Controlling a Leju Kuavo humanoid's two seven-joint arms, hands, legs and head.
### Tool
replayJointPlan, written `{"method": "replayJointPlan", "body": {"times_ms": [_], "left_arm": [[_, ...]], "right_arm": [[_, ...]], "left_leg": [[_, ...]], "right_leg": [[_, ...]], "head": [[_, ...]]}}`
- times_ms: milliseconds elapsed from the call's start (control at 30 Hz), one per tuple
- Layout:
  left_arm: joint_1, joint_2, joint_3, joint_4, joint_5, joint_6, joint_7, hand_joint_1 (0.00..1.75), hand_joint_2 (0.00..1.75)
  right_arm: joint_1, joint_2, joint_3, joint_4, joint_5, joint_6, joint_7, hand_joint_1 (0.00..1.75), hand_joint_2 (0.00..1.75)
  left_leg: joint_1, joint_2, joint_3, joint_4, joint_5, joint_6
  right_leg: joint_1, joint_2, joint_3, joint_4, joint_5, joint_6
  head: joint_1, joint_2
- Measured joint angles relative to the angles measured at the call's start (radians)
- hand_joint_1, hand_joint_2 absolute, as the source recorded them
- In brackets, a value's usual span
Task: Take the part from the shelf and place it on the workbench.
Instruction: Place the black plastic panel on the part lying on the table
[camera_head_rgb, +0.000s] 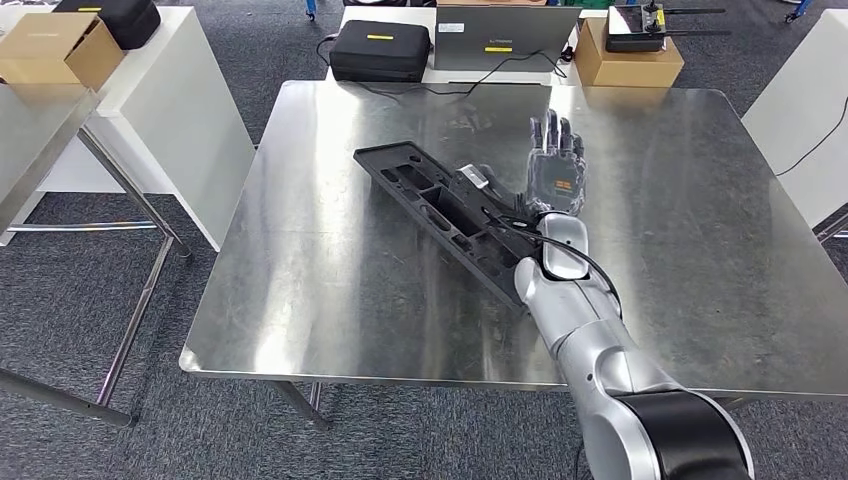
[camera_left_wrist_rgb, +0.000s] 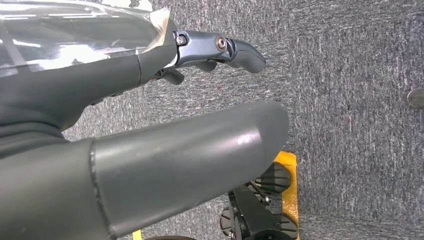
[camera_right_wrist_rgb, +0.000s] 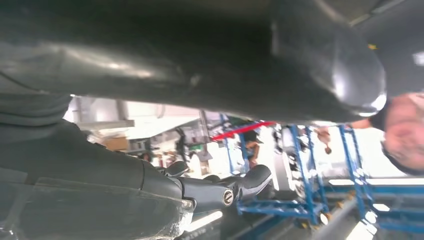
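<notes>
From the head camera I see a long black moulded part (camera_head_rgb: 445, 215) lying flat and diagonal on the shiny metal worktop (camera_head_rgb: 300, 300), near its middle. My right hand (camera_head_rgb: 553, 170) is raised just past the part's nearer end, fingers (camera_head_rgb: 550, 130) straight, spread and holding nothing; the silver forearm crosses over that end of the part. My left hand (camera_left_wrist_rgb: 150, 100) hangs above grey carpet (camera_left_wrist_rgb: 350, 100), its fingers (camera_left_wrist_rgb: 240, 50) loosely extended and holding nothing. Beyond the worktop sit a black case (camera_head_rgb: 380, 50), a cardboard box (camera_head_rgb: 625, 60) and a white table (camera_head_rgb: 175, 100).
</notes>
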Motion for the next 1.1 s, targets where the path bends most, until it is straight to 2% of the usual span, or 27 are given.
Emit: {"method": "replayJointPlan", "body": {"times_ms": [100,333,533,800,933,1000,1033,1100], "left_arm": [[0.000,-0.003,0.029,-0.004,-0.027,-0.001,-0.002,0.00,0.00],[-0.002,-0.009,0.105,-0.013,-0.091,-0.012,-0.005,0.00,0.00],[-0.002,-0.011,0.165,-0.017,-0.152,-0.033,-0.014,0.00,0.00],[-0.002,-0.012,0.219,-0.020,-0.169,-0.059,-0.025,0.00,0.00],[-0.002,-0.011,0.233,-0.021,-0.171,-0.064,-0.029,0.00,0.00],[-0.002,-0.011,0.238,-0.021,-0.176,-0.067,-0.033,0.00,0.00],[-0.002,-0.012,0.240,-0.021,-0.178,-0.068,-0.035,0.00,0.00],[-0.002,-0.014,0.245,-0.021,-0.181,-0.070,-0.036,0.00,0.00]], "right_arm": [[0.037,0.010,0.024,-0.095,0.000,0.014,-0.029,0.00,0.00],[0.164,0.011,0.153,-0.433,0.000,0.124,-0.076,0.00,0.00],[0.248,-0.025,0.214,-0.597,0.000,0.120,-0.110,0.00,0.00],[0.330,-0.075,0.218,-0.671,-0.004,0.085,-0.149,0.00,0.00],[0.333,-0.089,0.218,-0.672,-0.007,0.081,-0.155,0.00,0.00],[0.332,-0.095,0.218,-0.673,-0.010,0.080,-0.156,0.00,0.00],[0.331,-0.097,0.218,-0.674,-0.012,0.078,-0.155,0.00,0.00],[0.330,-0.106,0.218,-0.676,-0.018,0.075,-0.154,0.00,0.00]], "left_leg": [[0.000,0.000,0.000,0.000,0.000,0.000],[0.000,0.000,0.000,0.000,0.000,0.000],[0.000,0.000,0.000,0.000,0.000,0.000],[-0.004,0.000,-0.001,0.005,-0.004,0.005],[-0.005,0.000,-0.002,0.011,-0.007,0.010],[-0.002,0.002,0.002,0.003,-0.001,0.017],[0.001,0.003,0.006,-0.003,0.003,0.021],[0.008,0.006,0.011,-0.013,0.010,0.029]], "right_leg": [[0.000,0.000,0.000,0.000,0.000,0.000],[0.000,0.000,0.000,0.000,0.000,0.000],[0.000,0.000,0.000,0.000,0.000,0.000],[-0.004,0.000,0.002,-0.002,0.000,0.001],[-0.005,0.000,0.003,-0.003,0.002,0.003],[-0.004,0.000,0.004,-0.002,0.001,0.007],[-0.003,-0.001,0.000,0.006,-0.006,0.008],[-0.001,-0.002,-0.043,0.097,-0.050,0.003]], "head": [[0.000,0.000],[0.000,0.000],[0.000,0.000],[0.000,0.000],[0.000,0.000],[0.000,0.000],[0.000,0.000],[0.004,0.000]]}}
